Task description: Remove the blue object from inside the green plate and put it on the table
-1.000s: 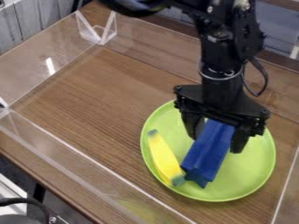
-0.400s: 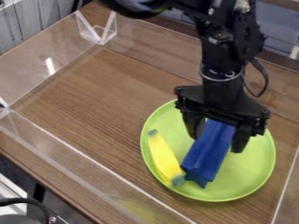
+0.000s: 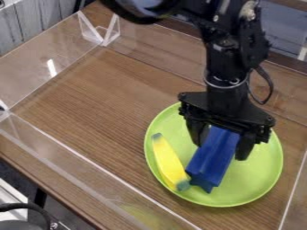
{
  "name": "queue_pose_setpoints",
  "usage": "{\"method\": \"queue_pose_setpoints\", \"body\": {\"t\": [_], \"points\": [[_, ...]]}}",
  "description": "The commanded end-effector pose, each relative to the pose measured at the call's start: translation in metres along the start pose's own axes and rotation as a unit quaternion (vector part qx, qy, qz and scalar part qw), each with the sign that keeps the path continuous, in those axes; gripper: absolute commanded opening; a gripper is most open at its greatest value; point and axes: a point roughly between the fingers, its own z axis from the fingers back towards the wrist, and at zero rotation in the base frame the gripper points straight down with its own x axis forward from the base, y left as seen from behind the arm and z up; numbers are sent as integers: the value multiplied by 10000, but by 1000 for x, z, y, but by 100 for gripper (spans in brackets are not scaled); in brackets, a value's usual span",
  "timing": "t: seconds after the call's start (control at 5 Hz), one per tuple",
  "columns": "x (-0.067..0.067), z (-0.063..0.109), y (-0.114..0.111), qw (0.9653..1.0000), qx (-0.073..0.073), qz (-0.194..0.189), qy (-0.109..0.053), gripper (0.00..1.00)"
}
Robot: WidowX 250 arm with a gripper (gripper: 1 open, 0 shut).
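Listing what we see: gripper (image 3: pixel 223 137) pointing down, jaws wide, straddling the block's (image 3: pixel 213 160) upper end; block lying inside the plate (image 3: pixel 267 166) beside a yellow piece (image 3: pixel 168 163); plate on the desk (image 3: pixel 108 99).

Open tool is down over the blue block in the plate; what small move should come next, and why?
Probably close the tool: its open fingers straddle the upper end of the blue block, which lies in the green plate beside a yellow object. Gripping comes before lifting.
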Motion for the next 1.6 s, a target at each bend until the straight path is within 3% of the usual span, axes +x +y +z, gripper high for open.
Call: {"method": "queue_pose_setpoints", "body": {"t": [0.0, 0.8, 1.0, 1.4], "points": [[4, 1, -1, 9999, -44, 12, -127, 100], [-1, -26, 5, 9998, -82, 147, -132, 100], [-1, -28, 6, 9998, -69, 152, -135, 0], [0, -9, 9, 9999, 147, 52, -16, 0]]}}
